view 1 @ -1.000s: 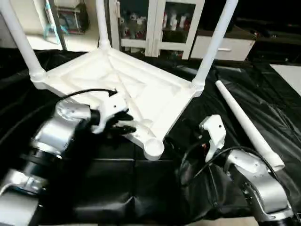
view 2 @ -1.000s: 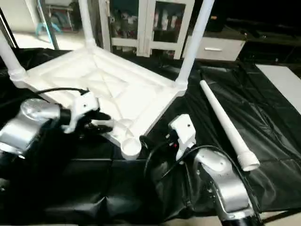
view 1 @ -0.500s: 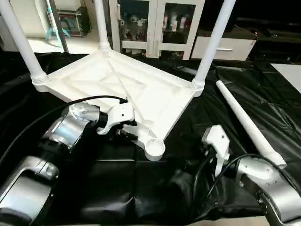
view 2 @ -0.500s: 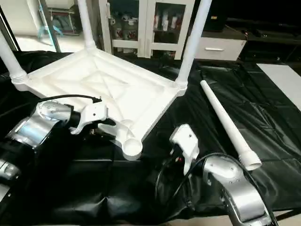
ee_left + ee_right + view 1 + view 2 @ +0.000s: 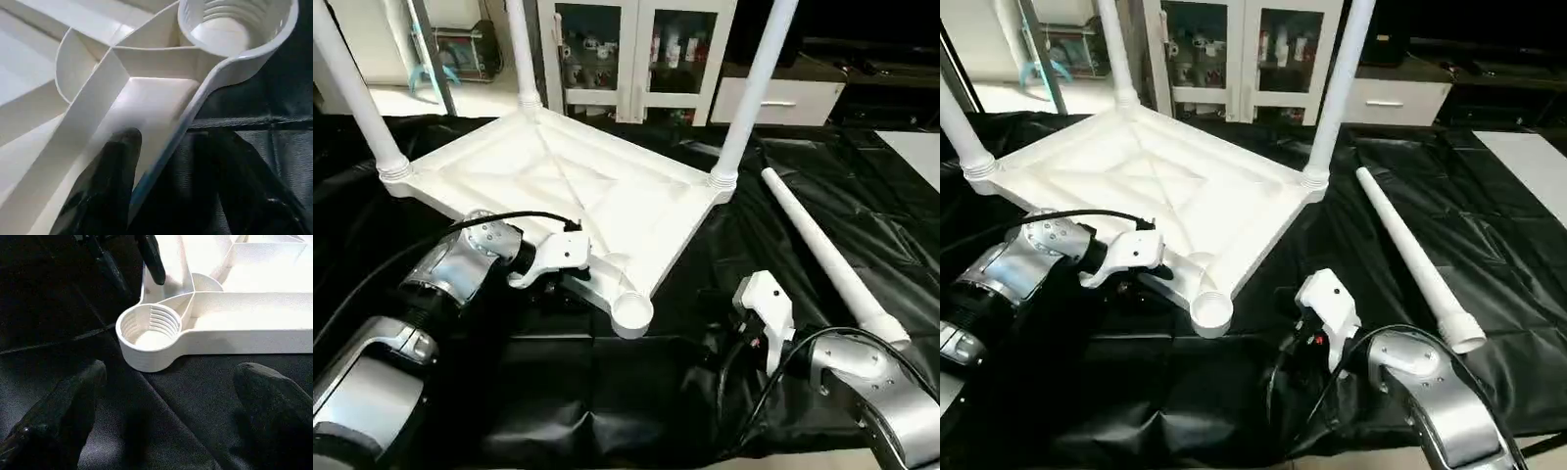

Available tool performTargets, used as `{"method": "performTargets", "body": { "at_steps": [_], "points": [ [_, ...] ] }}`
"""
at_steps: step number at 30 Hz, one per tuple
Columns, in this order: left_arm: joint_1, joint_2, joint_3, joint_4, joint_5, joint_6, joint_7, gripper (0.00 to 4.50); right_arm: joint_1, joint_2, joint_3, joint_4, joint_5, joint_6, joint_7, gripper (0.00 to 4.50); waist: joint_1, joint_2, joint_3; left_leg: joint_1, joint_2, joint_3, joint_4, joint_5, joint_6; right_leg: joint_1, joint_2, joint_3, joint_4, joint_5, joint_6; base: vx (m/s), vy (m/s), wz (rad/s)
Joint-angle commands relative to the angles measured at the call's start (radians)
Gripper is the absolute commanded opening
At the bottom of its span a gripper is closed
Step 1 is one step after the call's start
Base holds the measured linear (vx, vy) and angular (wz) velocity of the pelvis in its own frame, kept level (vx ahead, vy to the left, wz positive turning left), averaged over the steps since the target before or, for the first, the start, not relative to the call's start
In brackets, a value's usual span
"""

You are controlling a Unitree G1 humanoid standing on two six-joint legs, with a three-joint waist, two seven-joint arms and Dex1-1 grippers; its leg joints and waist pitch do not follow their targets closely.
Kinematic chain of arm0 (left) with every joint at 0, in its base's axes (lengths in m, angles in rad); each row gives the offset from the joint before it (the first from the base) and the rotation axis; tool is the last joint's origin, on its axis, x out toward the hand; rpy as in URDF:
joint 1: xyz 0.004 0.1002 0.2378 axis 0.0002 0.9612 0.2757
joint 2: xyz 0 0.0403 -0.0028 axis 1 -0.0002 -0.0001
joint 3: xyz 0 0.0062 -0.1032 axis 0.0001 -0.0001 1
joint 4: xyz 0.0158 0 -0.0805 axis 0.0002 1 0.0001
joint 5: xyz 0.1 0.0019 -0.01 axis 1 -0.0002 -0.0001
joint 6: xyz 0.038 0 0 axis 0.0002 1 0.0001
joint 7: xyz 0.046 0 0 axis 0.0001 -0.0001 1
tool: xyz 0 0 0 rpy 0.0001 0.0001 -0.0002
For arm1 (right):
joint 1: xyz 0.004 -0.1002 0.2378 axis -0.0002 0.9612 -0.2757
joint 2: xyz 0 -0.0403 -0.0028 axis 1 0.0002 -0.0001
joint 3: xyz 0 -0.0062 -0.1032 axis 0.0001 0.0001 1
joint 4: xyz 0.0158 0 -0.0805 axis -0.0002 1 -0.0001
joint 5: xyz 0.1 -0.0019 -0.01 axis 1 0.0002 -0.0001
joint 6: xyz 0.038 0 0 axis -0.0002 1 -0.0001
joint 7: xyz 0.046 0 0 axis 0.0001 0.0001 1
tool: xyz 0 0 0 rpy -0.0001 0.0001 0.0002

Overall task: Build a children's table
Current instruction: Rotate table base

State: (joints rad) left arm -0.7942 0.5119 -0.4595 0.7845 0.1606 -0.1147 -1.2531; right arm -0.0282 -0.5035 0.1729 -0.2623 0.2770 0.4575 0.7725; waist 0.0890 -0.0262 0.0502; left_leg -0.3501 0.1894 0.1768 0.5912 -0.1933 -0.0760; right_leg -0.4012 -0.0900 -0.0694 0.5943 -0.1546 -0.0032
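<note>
Legs are counted as four: three stand in sockets of the upturned table top at centre frame, and one loose leg lies at right on the black sheet, its long axis running from upper centre to lower right. The empty socket sits at lower centre, between both grippers. The left gripper straddles the top's rim beside that socket, while the right gripper, held wide apart and empty, is judged nearer the loose leg.

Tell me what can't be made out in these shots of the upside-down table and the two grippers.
- Upper ends of the three fitted legs: cut off by the head views' top edge.
- Left gripper, whether it clamps the tabletop rim: one finger lies inside the rim, the other is dark against the black sheet.
- Cabinet contents: too small.
- Right gripper: its finger bases cut off by the wrist view's bottom edge.
</note>
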Motion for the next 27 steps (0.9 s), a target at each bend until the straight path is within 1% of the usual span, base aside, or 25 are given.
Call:
{"method": "performTargets", "body": {
  "at_steps": [1, 3, 4, 5, 7, 8, 10, 12, 13, 14, 15, 18, 19, 21, 22, 23, 25, 27],
  "points": [
    [-0.009, -0.011, -0.014, 0.039, 0.034, -0.019, 0.030, 2.56, -0.003, -0.005, -0.005, -0.014, 0.001, 0.009, 0.000, 4.50, 0.003, 0.009, -0.060, 0.005, 0.039, -0.016, -0.082, -0.293, -0.013, 0.046, -0.060, 0.046, -0.067, -0.278, -0.183, 0.000, 0.000, 0.00],
    [-0.012, -0.023, -0.023, 0.064, 0.057, -0.042, 0.063, 2.56, -0.002, -0.002, 0.000, -0.015, 0.001, 0.009, -0.002, 4.50, 0.003, 0.010, -0.059, 0.005, 0.040, -0.017, -0.083, -0.306, -0.013, 0.045, -0.061, 0.045, -0.072, -0.309, -0.173, 0.000, 0.000, 0.00],
    [-0.011, -0.024, -0.030, 0.071, 0.066, -0.052, 0.063, 2.56, -0.001, -0.001, 0.001, -0.015, 0.001, 0.008, -0.003, 4.50, 0.003, 0.008, -0.059, 0.006, 0.039, -0.016, -0.083, -0.309, -0.013, 0.045, -0.061, 0.046, -0.073, -0.319, -0.168, 0.000, 0.000, 0.00],
    [-0.010, -0.023, -0.036, 0.070, 0.074, -0.056, 0.064, 2.28, 0.000, -0.002, 0.001, -0.014, 0.000, 0.007, -0.003, 4.50, 0.003, 0.009, -0.058, 0.006, 0.041, -0.019, -0.085, -0.321, -0.017, 0.044, -0.062, 0.046, -0.075, -0.344, -0.161, 0.000, 0.000, 0.00],
    [-0.011, -0.023, -0.037, 0.071, 0.076, -0.060, 0.065, 2.19, 0.000, -0.003, 0.001, -0.014, 0.001, 0.007, -0.003, 4.50, 0.003, 0.009, -0.057, 0.008, 0.041, -0.019, -0.085, -0.331, -0.020, 0.043, -0.063, 0.046, -0.076, -0.353, -0.159, 0.000, 0.000, 0.00],
    [-0.013, -0.023, -0.042, 0.075, 0.081, -0.062, 0.055, 2.16, 0.001, -0.003, 0.001, -0.014, 0.001, 0.006, -0.004, 4.50, 0.003, 0.011, -0.057, 0.007, 0.041, -0.019, -0.086, -0.331, -0.020, 0.042, -0.063, 0.046, -0.077, -0.354, -0.159, 0.000, 0.000, 0.00],
    [-0.014, -0.024, -0.050, 0.079, 0.095, -0.058, 0.045, 1.95, 0.002, -0.002, 0.001, -0.014, 0.001, 0.005, -0.005, 4.50, 0.002, 0.010, -0.057, 0.007, 0.042, -0.019, -0.086, -0.329, -0.021, 0.042, -0.063, 0.046, -0.076, -0.347, -0.160, 0.000, 0.000, 0.00],
    [-0.015, -0.022, -0.059, 0.080, 0.110, -0.058, 0.043, 1.77, 0.002, -0.002, 0.001, -0.012, 0.000, 0.004, -0.006, 4.50, 0.003, 0.010, -0.059, 0.006, 0.042, -0.019, -0.086, -0.314, -0.019, 0.043, -0.062, 0.047, -0.072, -0.311, -0.169, 0.000, 0.000, 0.00],
    [-0.015, -0.022, -0.061, 0.080, 0.113, -0.058, 0.043, 1.77, 0.002, -0.001, 0.001, -0.012, -0.001, 0.003, -0.006, 4.50, 0.003, 0.010, -0.059, 0.006, 0.042, -0.018, -0.085, -0.310, -0.018, 0.044, -0.061, 0.047, -0.071, -0.301, -0.173, 0.000, 0.000, 0.00],
    [-0.011, -0.019, -0.062, 0.082, 0.122, -0.049, 0.046, 1.69, 0.004, 0.001, 0.002, -0.014, -0.001, 0.002, -0.007, 4.50, 0.003, 0.010, -0.059, 0.006, 0.041, -0.018, -0.085, -0.305, -0.016, 0.045, -0.062, 0.047, -0.070, -0.295, -0.177, 0.000, 0.000, 0.00],
    [-0.003, -0.017, -0.060, 0.072, 0.120, -0.038, 0.042, 1.46, 0.006, 0.002, 0.003, -0.015, -0.002, 0.001, -0.008, 4.50, 0.002, 0.008, -0.058, 0.004, 0.042, -0.018, -0.085, -0.303, -0.016, 0.046, -0.062, 0.047, -0.069, -0.293, -0.179, 0.000, 0.000, 0.00],
    [0.015, -0.010, -0.060, 0.049, 0.120, -0.014, 0.037, 1.40, 0.008, 0.003, 0.004, -0.015, -0.003, -0.001, -0.009, 4.50, 0.001, 0.008, -0.058, 0.004, 0.042, -0.017, -0.085, -0.299, -0.012, 0.046, -0.064, 0.048, -0.070, -0.308, -0.178, 0.000, 0.000, 0.00],
    [0.026, -0.006, -0.058, 0.032, 0.119, 0.002, 0.031, 1.32, 0.010, 0.004, 0.005, -0.016, -0.003, -0.003, -0.009, 4.50, 0.000, 0.007, -0.058, 0.004, 0.043, -0.018, -0.086, -0.301, -0.012, 0.045, -0.065, 0.048, -0.069, -0.318, -0.177, 0.000, 0.000, 0.00],
    [0.051, 0.004, -0.050, -0.004, 0.114, 0.045, 0.025, 1.25, 0.008, 0.004, 0.006, -0.010, -0.004, -0.007, -0.006, 4.50, -0.002, 0.007, -0.057, 0.003, 0.042, -0.016, -0.085, -0.302, -0.009, 0.044, -0.063, 0.048, -0.071, -0.328, -0.176, 0.000, 0.000, 0.00],
    [0.060, 0.008, -0.044, -0.017, 0.110, 0.060, 0.025, 1.21, 0.008, 0.004, 0.006, -0.008, -0.004, -0.009, -0.005, 4.50, -0.003, 0.003, -0.057, 0.004, 0.042, -0.016, -0.086, -0.303, -0.007, 0.043, -0.063, 0.048, -0.073, -0.341, -0.172, 0.000, 0.000, 0.00],
    [0.064, 0.010, -0.042, -0.022, 0.108, 0.066, 0.025, 1.14, 0.008, 0.004, 0.007, -0.008, -0.004, -0.009, -0.005, 4.50, -0.003, 0.005, -0.056, 0.004, 0.042, -0.016, -0.086, -0.308, -0.007, 0.042, -0.064, 0.048, -0.075, -0.363, -0.167, 0.000, 0.000, 0.00],
    [0.084, 0.019, -0.024, -0.047, 0.108, 0.110, 0.031, 1.04, 0.003, 0.005, 0.007, -0.003, -0.004, -0.010, -0.003, 4.50, -0.005, 0.004, -0.055, 0.004, 0.043, -0.017, -0.087, -0.313, -0.007, 0.040, -0.065, 0.048, -0.077, -0.392, -0.157, 0.000, 0.000, 0.00],
    [0.089, 0.022, -0.020, -0.054, 0.107, 0.122, 0.031, 0.98, 0.003, 0.005, 0.008, -0.003, -0.005, -0.010, -0.003, 4.50, -0.010, 0.004, -0.052, 0.004, 0.040, -0.017, -0.087, -0.332, -0.005, 0.037, -0.064, 0.047, -0.085, -0.450, -0.136, 0.000, 0.000, 0.00]
  ]
}}
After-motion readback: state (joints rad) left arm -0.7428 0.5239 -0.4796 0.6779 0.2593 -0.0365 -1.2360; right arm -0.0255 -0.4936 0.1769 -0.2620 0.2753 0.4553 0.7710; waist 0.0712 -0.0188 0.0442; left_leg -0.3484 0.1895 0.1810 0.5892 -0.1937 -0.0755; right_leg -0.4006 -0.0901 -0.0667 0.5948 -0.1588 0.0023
